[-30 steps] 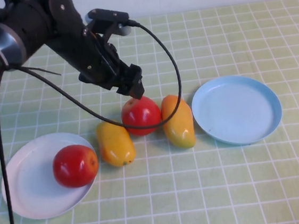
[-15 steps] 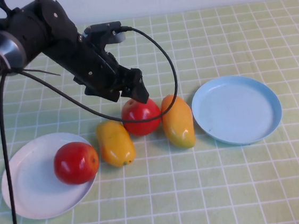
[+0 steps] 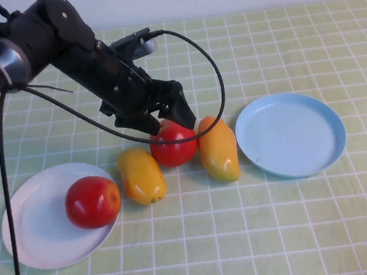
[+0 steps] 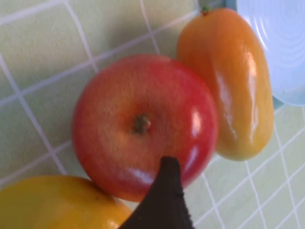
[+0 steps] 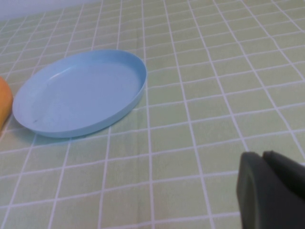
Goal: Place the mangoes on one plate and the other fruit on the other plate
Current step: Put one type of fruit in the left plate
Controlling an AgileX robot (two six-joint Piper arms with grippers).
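One red apple (image 3: pixel 172 143) lies on the cloth between two yellow-orange mangoes (image 3: pixel 141 175) (image 3: pixel 219 149). My left gripper (image 3: pixel 165 122) hangs open just over this apple, its fingers spread to either side of the top. In the left wrist view the apple (image 4: pixel 143 126) fills the middle, with one dark finger (image 4: pixel 162 200) in front of it. The second apple (image 3: pixel 92 201) rests on the white plate (image 3: pixel 32 225). The light blue plate (image 3: pixel 291 133) holds nothing. My right gripper (image 5: pixel 272 191) is shut, low over the cloth beside the blue plate (image 5: pixel 81 90).
The left arm's black cable (image 3: pixel 211 75) loops through the air in front of the middle apple. A green checked cloth (image 3: pixel 279 232) covers the table. The right-hand mango (image 4: pixel 228 81) touches the apple and lies close to the blue plate's rim (image 4: pixel 281 43).
My left gripper has come down and slightly right onto the middle apple, and its fingers are still spread apart. The fruit and plates have not moved.
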